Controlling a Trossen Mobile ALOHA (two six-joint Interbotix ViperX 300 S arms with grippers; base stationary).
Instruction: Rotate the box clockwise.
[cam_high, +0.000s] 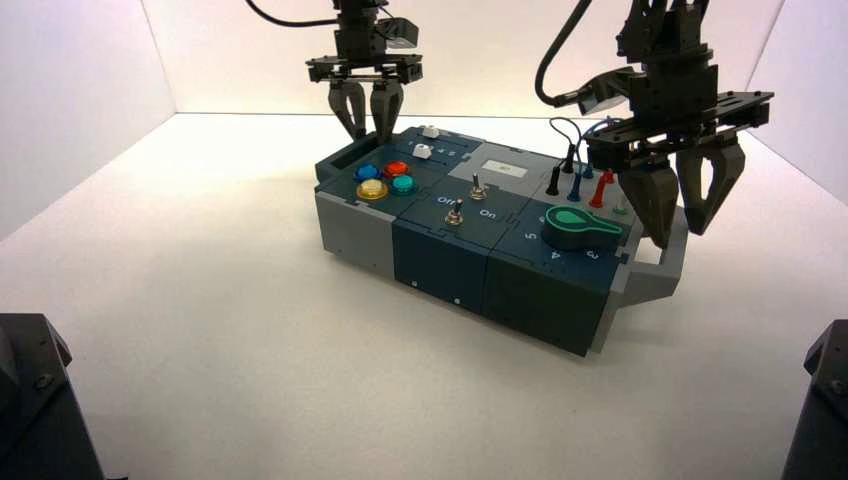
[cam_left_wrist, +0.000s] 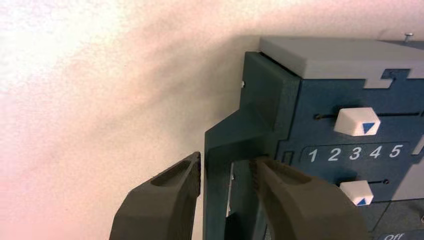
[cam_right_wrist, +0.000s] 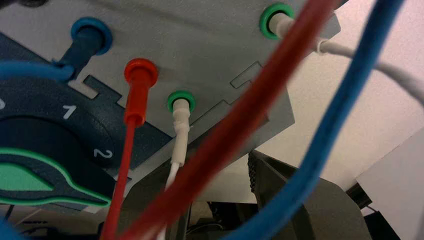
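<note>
1. Panel box (cam_high: 438, 272) sits on the white tabletop (cam_high: 220, 370), lying diagonally, its left end farther from the high camera than its right.
2. Left gripper (cam_high: 370, 138) is open at the box's left end, its fingers apart on either side of the dark end handle's bar (cam_left_wrist: 216, 175).
3. Right gripper (cam_high: 679, 238) is open at the right end, one finger over the opening of the grey end handle (cam_high: 650, 290), the other beyond its outer bar.
4. Blue (cam_high: 368, 173), red (cam_high: 397, 170), yellow (cam_high: 372, 189) and green (cam_high: 402, 185) round buttons cluster near the left end, with two white sliders (cam_high: 422, 152) behind.
5. Two metal toggle switches (cam_high: 454, 213) stand mid-panel.
6. Green-topped dial (cam_high: 580, 228) is near the right end, in front of the coloured plug wires (cam_high: 597, 192).
</note>
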